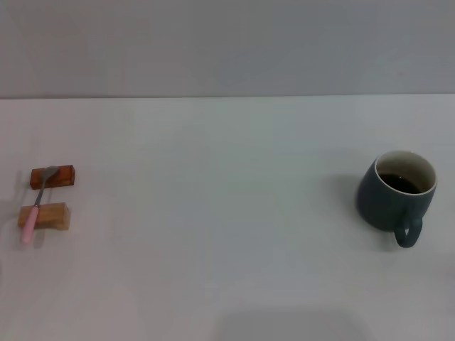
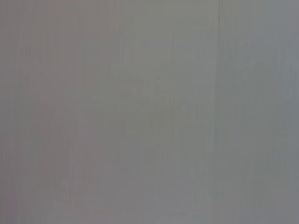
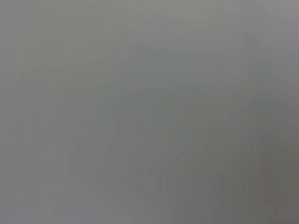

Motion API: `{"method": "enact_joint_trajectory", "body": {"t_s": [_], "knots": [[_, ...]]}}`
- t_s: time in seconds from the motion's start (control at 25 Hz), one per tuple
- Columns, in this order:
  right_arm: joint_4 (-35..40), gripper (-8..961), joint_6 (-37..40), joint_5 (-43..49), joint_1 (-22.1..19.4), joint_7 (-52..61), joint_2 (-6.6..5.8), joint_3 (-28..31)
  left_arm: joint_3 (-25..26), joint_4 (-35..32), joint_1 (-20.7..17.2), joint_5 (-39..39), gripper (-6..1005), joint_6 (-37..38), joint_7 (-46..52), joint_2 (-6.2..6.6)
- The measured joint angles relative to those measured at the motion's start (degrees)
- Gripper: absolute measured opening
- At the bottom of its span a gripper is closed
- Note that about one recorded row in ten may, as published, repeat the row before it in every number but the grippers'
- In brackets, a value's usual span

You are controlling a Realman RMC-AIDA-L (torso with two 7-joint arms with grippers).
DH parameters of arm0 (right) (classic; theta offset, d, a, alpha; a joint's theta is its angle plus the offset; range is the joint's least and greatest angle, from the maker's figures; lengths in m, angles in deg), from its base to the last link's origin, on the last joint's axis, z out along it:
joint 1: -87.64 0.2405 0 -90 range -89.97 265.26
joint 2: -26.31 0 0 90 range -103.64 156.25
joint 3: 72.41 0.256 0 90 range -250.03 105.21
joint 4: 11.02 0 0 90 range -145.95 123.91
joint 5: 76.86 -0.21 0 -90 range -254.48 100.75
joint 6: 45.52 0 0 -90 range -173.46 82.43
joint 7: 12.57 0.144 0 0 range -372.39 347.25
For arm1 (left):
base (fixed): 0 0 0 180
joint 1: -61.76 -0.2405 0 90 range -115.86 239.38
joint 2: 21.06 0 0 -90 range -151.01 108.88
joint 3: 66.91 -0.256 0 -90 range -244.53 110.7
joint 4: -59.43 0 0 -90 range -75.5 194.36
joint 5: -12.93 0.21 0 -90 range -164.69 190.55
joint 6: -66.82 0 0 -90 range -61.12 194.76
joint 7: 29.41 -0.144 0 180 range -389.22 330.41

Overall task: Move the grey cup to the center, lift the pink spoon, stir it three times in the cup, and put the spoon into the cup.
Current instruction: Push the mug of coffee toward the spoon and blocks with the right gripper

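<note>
The grey cup (image 1: pixel 394 199) stands upright at the right side of the white table in the head view, its loop handle turned toward the front, dark liquid inside. The pink spoon (image 1: pixel 37 207) lies at the far left, resting across two small blocks, its metal bowl on the reddish-brown block (image 1: pixel 53 175) and its pink handle over the light wooden block (image 1: pixel 45 216). Neither gripper shows in the head view. Both wrist views show only a plain grey surface.
The white table (image 1: pixel 213 227) stretches between spoon and cup. A grey wall (image 1: pixel 227 42) rises behind the table's far edge.
</note>
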Motion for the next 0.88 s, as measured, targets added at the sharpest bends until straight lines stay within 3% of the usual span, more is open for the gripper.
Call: {"method": "enact_joint_trajectory", "body": {"t_s": [0.64, 0.8, 0.88], "knots": [[0.9, -1, -2.8, 0.1, 1.2, 0.0, -0.02, 0.3, 0.0, -0.3, -0.5, -0.4, 805, 0.2, 0.2, 0.03], [2.4, 0, -6.1, 0.0, 3.2, 0.0, -0.11, 0.6, 0.0, -0.3, -0.6, -0.4, 805, 0.2, 0.2, 0.02], [4.5, 0, -10.6, -0.1, 6.1, 0.0, -0.23, 0.7, 0.0, -0.1, -0.6, -0.4, 805, 0.2, 0.2, 0.02]]}}
